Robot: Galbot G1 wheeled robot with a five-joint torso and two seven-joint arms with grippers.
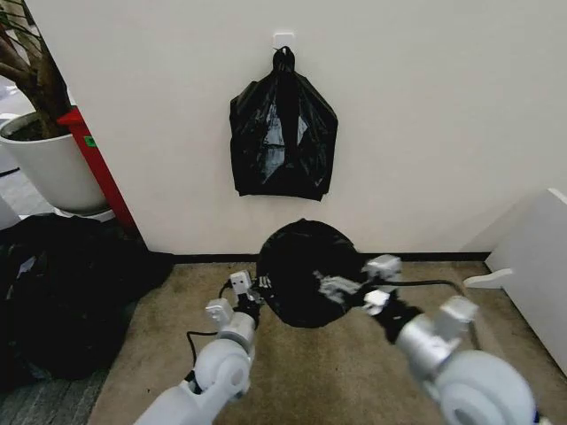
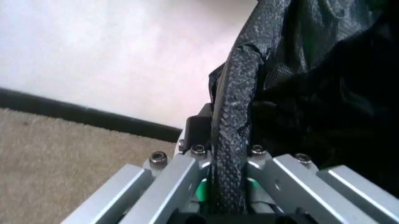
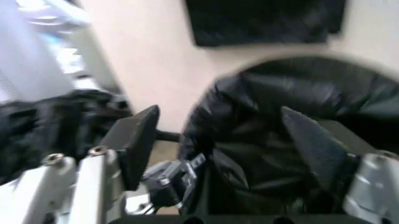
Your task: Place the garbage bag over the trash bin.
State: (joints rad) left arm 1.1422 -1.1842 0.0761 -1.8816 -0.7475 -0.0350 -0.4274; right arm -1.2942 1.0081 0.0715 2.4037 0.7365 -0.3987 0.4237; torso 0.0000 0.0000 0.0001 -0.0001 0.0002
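The bag point(image 1: 306, 270) sat draped over the bin by the wall, on the carpet point(image 1: 337, 372) — left gripper point(image 1: 251, 288) had its fingers point(image 2: 198, 135) clamped on the bag's edge, right gripper point(image 1: 354, 288) at the other side, fingers point(image 3: 138, 135) apart.

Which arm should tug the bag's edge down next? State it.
Left, probably: the left gripper is shut on the garbage bag edge, while the right gripper is open beside it.
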